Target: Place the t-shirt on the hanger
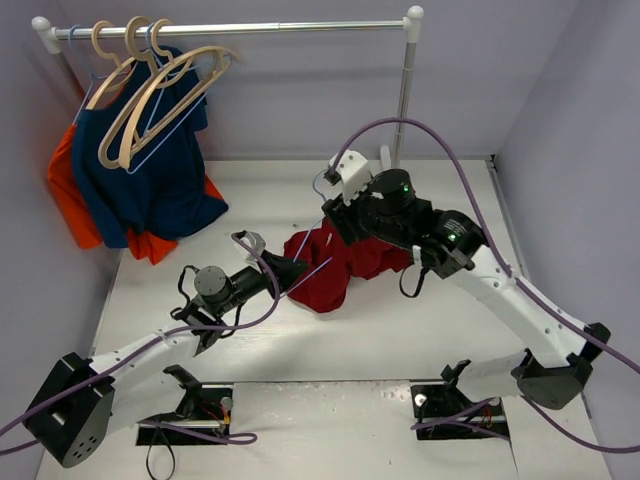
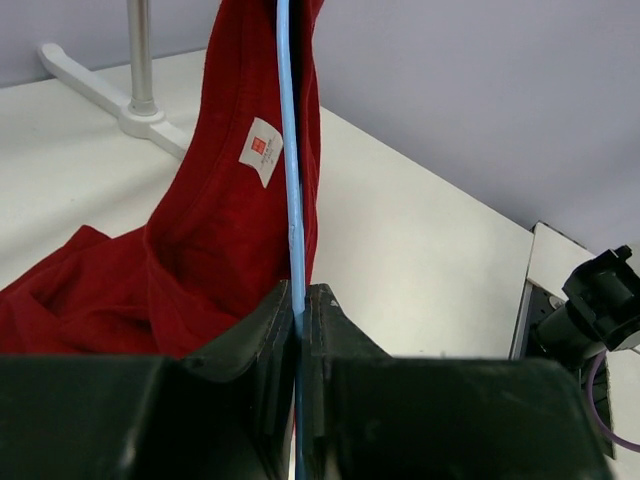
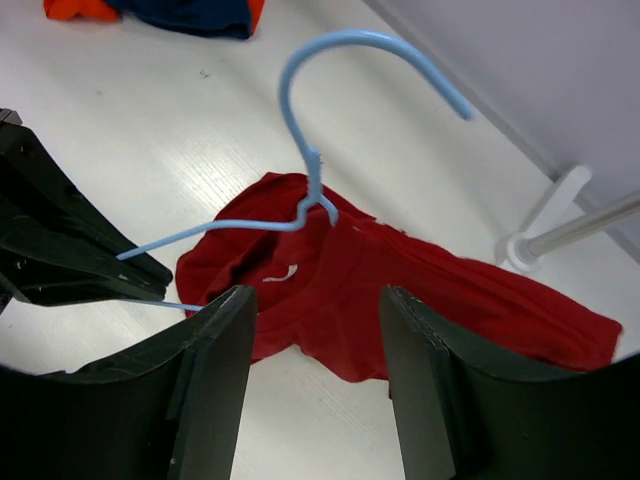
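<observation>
The dark red t-shirt (image 1: 335, 270) lies bunched on the table, its white label (image 2: 262, 150) showing inside the neck. The light-blue hanger (image 1: 312, 273) sticks out of the shirt's neck (image 3: 330, 250), hook (image 3: 330, 45) raised; its far arm is hidden in the cloth. My left gripper (image 1: 297, 268) is shut on the hanger's free corner (image 2: 296, 300), just left of the shirt; it also shows in the right wrist view (image 3: 70, 255). My right gripper (image 3: 318, 300) is open and empty, hovering above the shirt (image 3: 420, 290); in the top view it (image 1: 352, 228) covers part of the shirt.
A clothes rail (image 1: 230, 30) at the back left carries pale wooden hangers (image 1: 150, 100), a navy shirt (image 1: 150, 180) and an orange garment (image 1: 70, 190). The rail's right post (image 1: 404, 100) and foot (image 3: 545, 225) stand just behind the shirt. Walls close in both sides.
</observation>
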